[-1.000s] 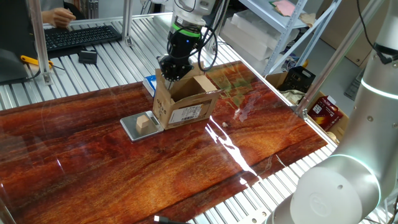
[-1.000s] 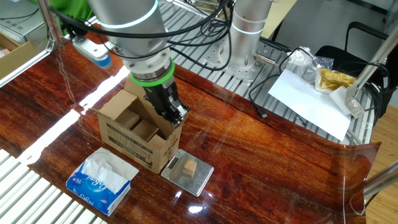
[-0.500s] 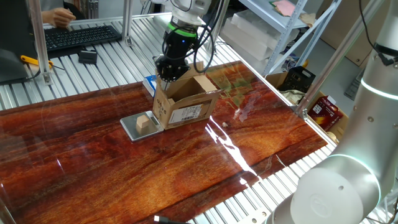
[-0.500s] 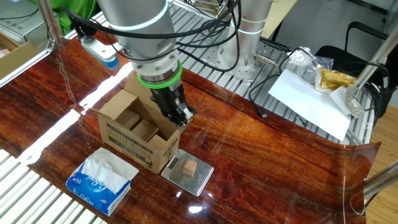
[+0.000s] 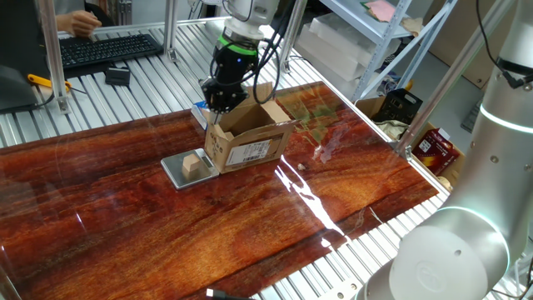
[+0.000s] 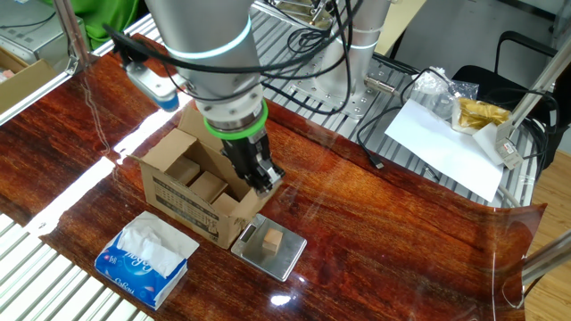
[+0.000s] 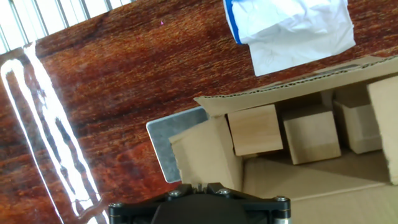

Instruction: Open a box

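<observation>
we find the gripper (image 6: 264, 181) with fingers together, pressing at the cardboard carton's (image 5: 248, 140) short flap, mid-table beside the scale (image 5: 178, 171). we advise a steady outward push, keeping the carton from sliding.

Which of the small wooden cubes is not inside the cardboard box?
The single wooden cube on the flat grey metal plate beside the box. The other cubes lie inside the opened box, on its floor.
</observation>
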Robot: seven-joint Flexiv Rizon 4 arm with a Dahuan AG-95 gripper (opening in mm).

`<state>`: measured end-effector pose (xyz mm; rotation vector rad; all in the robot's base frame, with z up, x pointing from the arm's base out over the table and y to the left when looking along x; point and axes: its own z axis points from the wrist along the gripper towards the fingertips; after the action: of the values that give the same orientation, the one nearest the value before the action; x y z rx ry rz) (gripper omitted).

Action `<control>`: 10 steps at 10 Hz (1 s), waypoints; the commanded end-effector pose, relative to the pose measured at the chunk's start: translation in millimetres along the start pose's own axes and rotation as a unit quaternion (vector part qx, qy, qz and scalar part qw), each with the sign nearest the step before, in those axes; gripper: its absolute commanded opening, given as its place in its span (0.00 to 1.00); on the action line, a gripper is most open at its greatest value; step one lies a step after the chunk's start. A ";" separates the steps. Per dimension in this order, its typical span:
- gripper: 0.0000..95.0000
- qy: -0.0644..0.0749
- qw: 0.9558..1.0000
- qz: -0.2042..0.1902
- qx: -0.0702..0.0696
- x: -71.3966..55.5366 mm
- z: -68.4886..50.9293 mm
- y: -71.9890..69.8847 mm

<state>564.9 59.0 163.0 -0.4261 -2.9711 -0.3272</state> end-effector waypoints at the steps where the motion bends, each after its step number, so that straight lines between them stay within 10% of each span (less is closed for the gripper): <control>1: 0.00 -0.006 1.000 0.000 0.001 -1.3 4.0 1.0; 10: 0.00 -0.036 0.999 -0.007 0.010 -9.6 27.7 5.1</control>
<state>573.6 68.2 134.3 -0.4241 -3.0457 -0.2866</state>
